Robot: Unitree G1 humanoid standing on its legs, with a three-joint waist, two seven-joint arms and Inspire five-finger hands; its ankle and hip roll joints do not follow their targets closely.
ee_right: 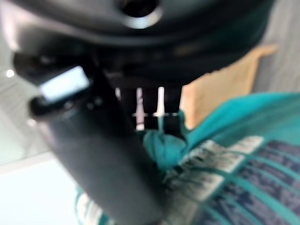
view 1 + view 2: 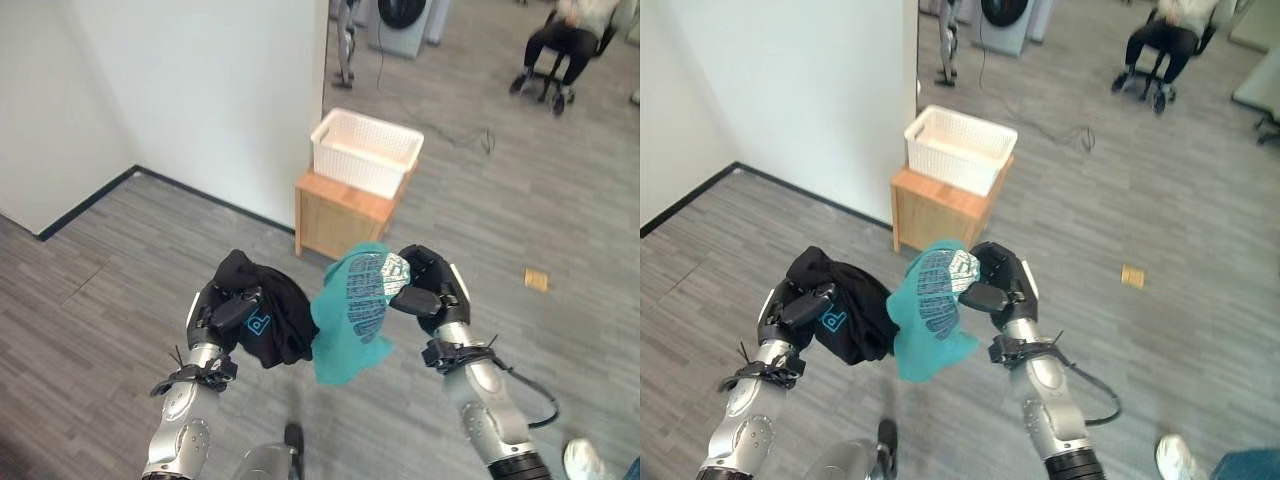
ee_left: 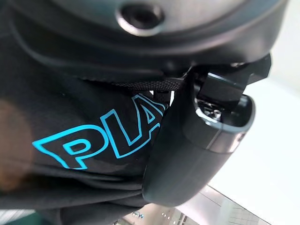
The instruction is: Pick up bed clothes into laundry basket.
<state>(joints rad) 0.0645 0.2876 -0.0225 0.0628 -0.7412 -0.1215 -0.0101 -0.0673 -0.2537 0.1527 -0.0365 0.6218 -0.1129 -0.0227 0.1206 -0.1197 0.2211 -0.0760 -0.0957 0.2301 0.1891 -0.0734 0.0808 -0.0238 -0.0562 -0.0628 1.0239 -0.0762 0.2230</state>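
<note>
A black garment point(image 2: 265, 320) with blue lettering and a teal printed one point(image 2: 355, 310) hang bunched, touching; the white laundry basket point(image 2: 365, 150) sits on a wooden stand beyond.

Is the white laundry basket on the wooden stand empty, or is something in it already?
Empty, as far as visible: the basket shows only its white inside. Both garments are held: black in left hand, teal in right hand.

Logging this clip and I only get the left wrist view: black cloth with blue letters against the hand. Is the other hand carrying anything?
Observer: Yes, the right hand has its fingers curled on a teal shirt.
Operator: Is a basket in sight?
Observer: A white basket sits on a small wooden stand ahead, by the wall.
Operator: Is the black shirt off the floor?
Observer: Yes, the black shirt hangs from the left hand, above the floor.
</note>
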